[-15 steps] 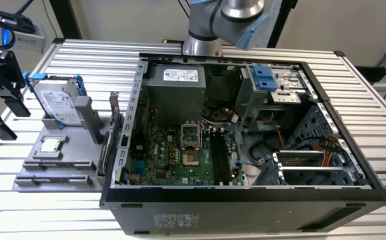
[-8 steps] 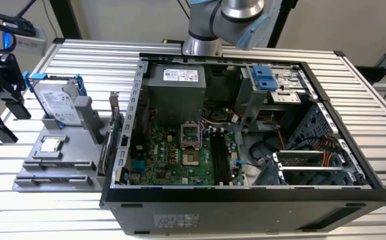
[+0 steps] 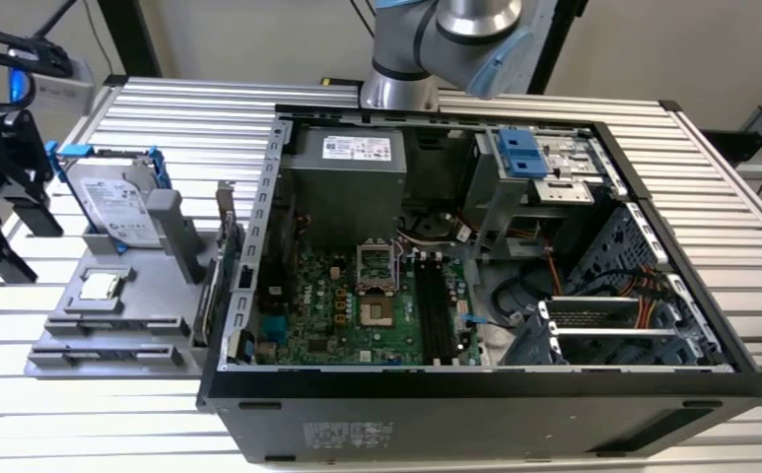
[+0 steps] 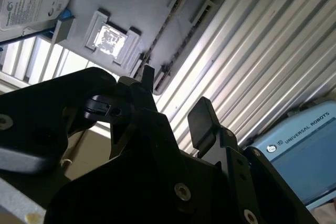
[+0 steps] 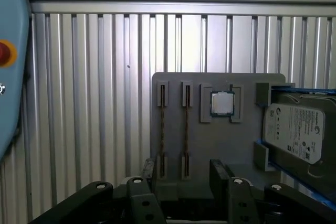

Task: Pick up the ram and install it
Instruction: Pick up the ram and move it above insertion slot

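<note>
Two ram sticks stand on edge in slots of a grey holder plate (image 5: 220, 145): one ram stick (image 5: 161, 129) and a second (image 5: 186, 129) beside it, thin and dark. In the second wrist view they appear as thin strips (image 4: 161, 31) on the same plate. My gripper (image 5: 184, 174) is open, with black fingers (image 5: 149, 170) just short of the sticks' near ends and nothing between them. In the exterior view the gripper (image 3: 26, 246) hangs to the left of the holder (image 3: 144, 296). The black memory slots (image 3: 434, 310) lie on the motherboard inside the open case.
A silver CPU chip (image 5: 222, 103) and a hard drive with blue brackets (image 5: 299, 129) sit on the same holder. The open computer case (image 3: 486, 379) stands to the exterior view's right. A blue pendant (image 4: 302, 150) lies on the ribbed metal table (image 5: 94, 103).
</note>
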{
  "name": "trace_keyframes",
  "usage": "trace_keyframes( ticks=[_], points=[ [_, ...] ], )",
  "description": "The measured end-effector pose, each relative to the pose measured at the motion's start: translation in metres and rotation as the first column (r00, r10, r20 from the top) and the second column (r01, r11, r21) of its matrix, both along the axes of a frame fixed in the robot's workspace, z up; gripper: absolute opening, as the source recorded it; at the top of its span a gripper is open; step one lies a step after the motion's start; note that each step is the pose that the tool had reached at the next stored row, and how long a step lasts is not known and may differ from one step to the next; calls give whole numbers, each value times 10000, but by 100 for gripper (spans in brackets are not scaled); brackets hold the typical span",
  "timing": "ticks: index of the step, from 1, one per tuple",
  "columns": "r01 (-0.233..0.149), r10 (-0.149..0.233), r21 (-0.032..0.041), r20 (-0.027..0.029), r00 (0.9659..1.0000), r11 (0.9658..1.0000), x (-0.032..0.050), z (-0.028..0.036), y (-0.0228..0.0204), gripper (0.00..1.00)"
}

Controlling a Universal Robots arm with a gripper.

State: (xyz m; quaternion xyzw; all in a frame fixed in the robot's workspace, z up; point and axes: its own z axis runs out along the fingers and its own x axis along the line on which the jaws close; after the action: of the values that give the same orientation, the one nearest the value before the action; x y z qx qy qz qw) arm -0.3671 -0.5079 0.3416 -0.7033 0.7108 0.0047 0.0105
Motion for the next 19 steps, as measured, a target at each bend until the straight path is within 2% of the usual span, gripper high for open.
trace_keyframes(
  ticks=[19],
  points=[
    [-1, 1, -22, 0, 10000, 10000, 0, -104, 0, 100]
  ],
)
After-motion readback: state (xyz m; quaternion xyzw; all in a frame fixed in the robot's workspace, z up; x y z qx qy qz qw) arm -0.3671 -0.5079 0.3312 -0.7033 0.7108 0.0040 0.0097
